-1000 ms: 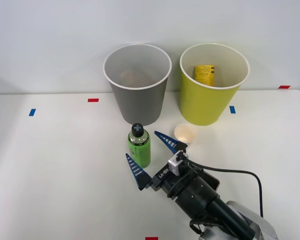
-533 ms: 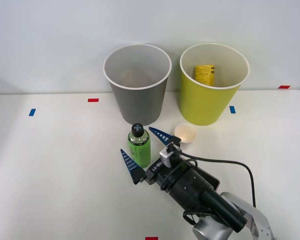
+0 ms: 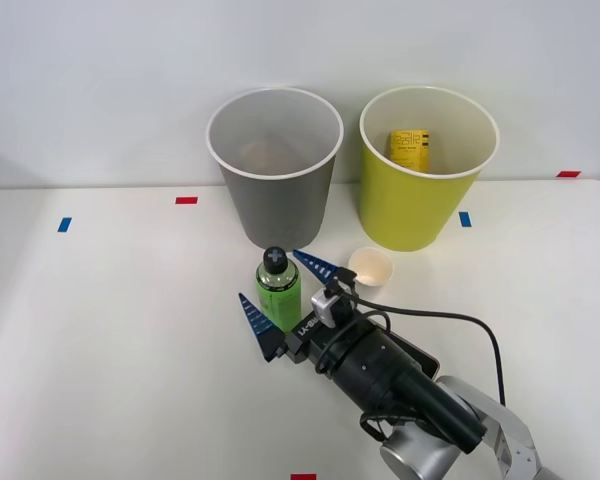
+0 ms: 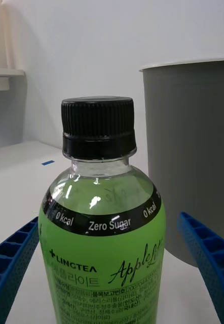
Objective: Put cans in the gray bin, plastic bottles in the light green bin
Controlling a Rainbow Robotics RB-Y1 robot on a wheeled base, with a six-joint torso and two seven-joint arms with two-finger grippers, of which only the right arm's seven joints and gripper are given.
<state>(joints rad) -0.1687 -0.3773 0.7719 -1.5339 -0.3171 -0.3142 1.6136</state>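
The right claw [image 3: 284,298] is spread wide around the green-tea bottle [image 3: 278,290], which stands upright on the white counter [image 3: 120,330] just in front of the gray bin [image 3: 277,190]. One blue ribbed finger [image 3: 258,325] lies on the bottle's near left side and the other [image 3: 316,267] on its far right side, between the bottle and a small white paper cup [image 3: 371,268]. In the wrist view both fingers [image 4: 10,260] flank the bottle [image 4: 103,243] with a visible gap on each side, so neither seems to touch the label, though the lower contact area is cut off from sight. The bottle has a black screw cap [image 4: 98,127], a clear shoulder and a bright green label reading "Zero Sugar" and "0 kcal". The gray bin's wall [image 4: 190,152] rises close behind it.

The light green bin [image 3: 420,190] stands beside the gray bin, to its right in the front view, the two near each other but apart. Inside it a yellow labelled container [image 3: 410,147] leans against the far wall. The paper cup sits upright in front of the light green bin. Small red [image 3: 186,200] and blue [image 3: 64,224] tape marks dot the counter.
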